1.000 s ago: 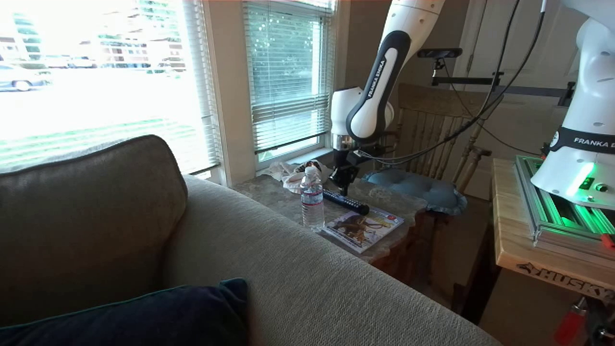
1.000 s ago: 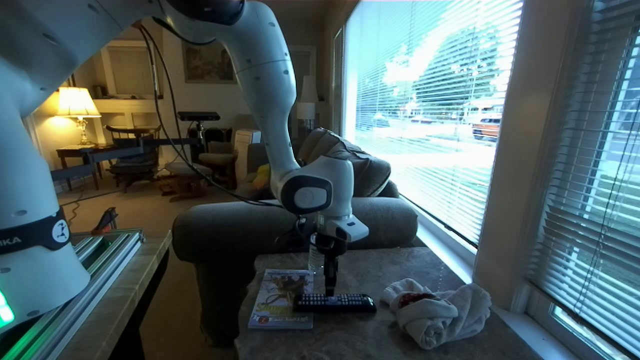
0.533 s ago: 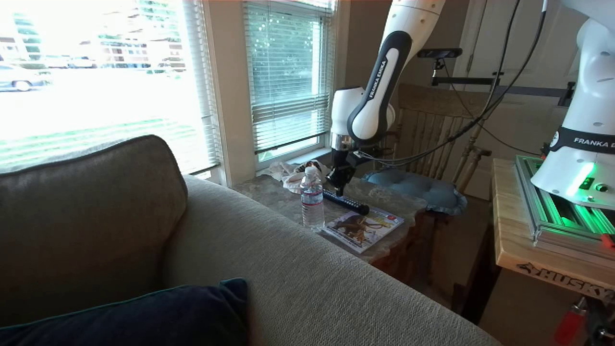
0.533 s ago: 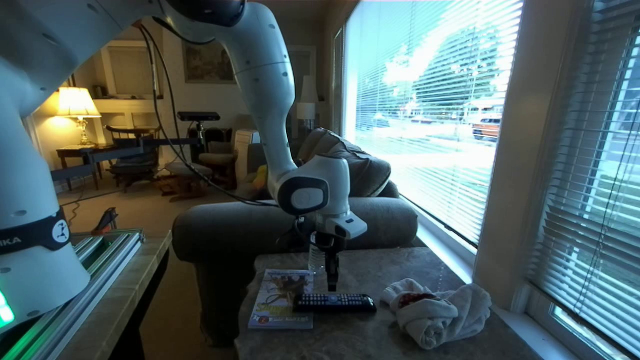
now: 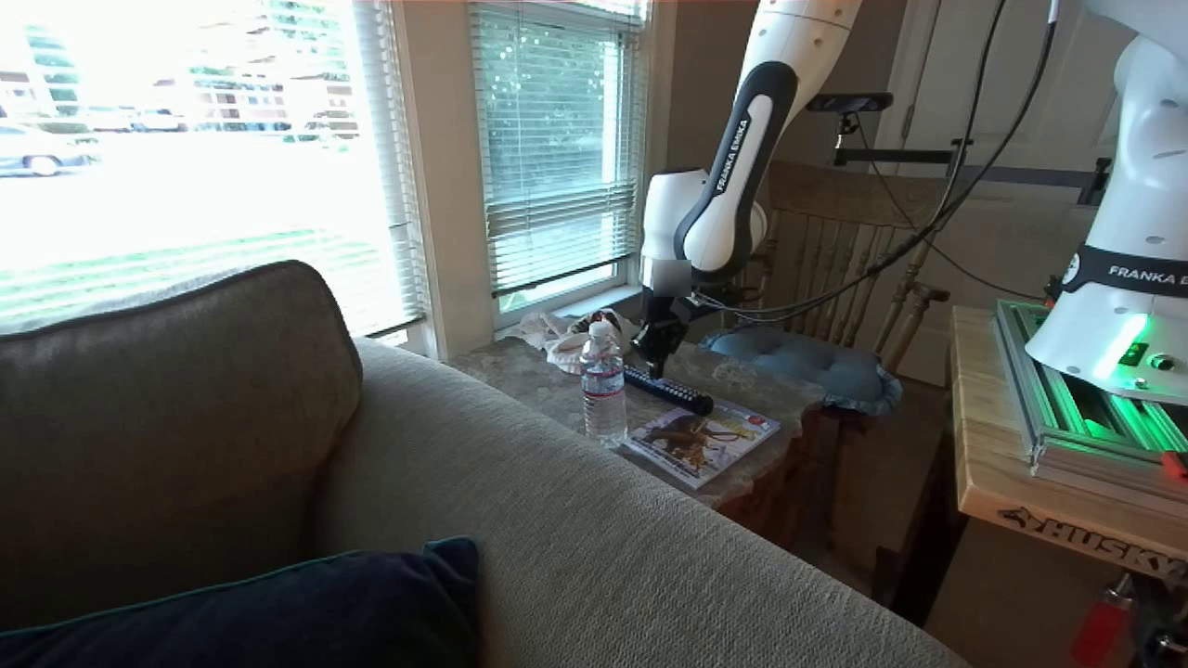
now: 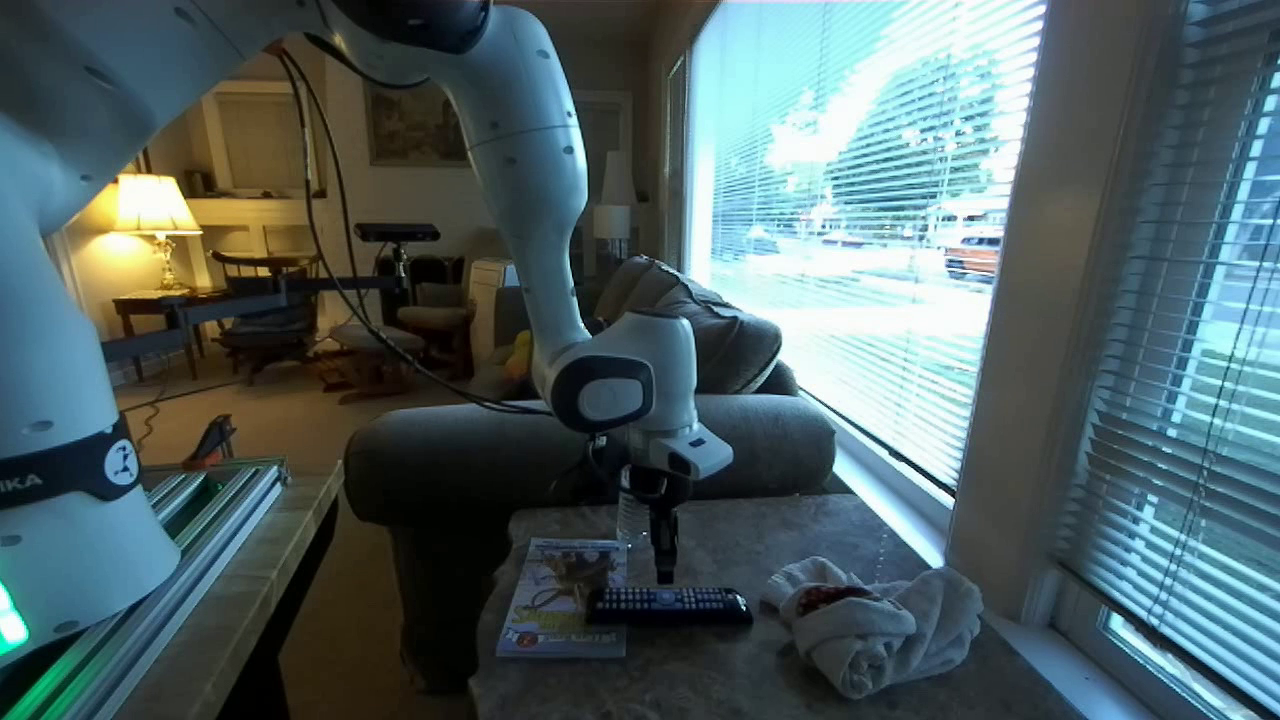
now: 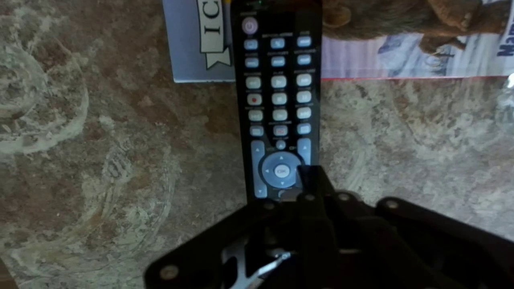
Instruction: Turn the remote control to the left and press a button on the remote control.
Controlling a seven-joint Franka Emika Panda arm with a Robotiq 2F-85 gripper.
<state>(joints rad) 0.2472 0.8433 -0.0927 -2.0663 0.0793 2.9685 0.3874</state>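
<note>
Nearest in an exterior view, a rumpled towel [image 6: 870,632] is laid on the table [image 6: 735,672]. Beside it, the remote control [image 6: 670,606] is seen, one end laid over a magazine [image 6: 560,602]. Over the remote control, the gripper [image 6: 665,576] is held with jaws together; whether contact is made cannot be told. Behind, a bottle [image 6: 630,525] and a couch [image 6: 440,465] are partly hidden.

A mottled counter [image 6: 720,672] stands beside a gray sofa [image 5: 575,557]. On it, 1 clear water bottle [image 5: 603,394] stands upright, just beside 1 flat magazine [image 6: 545,600]; near the window blinds [image 6: 1170,430] lies 1 bundled white towel [image 6: 870,635]. A navy pillow [image 5: 251,608] rests on the sofa. Beyond the counter, 1 wooden chair [image 5: 817,197] holds a blue cushion [image 5: 789,360]. Farther off, 1 lamp [image 6: 157,207] glows.
</note>
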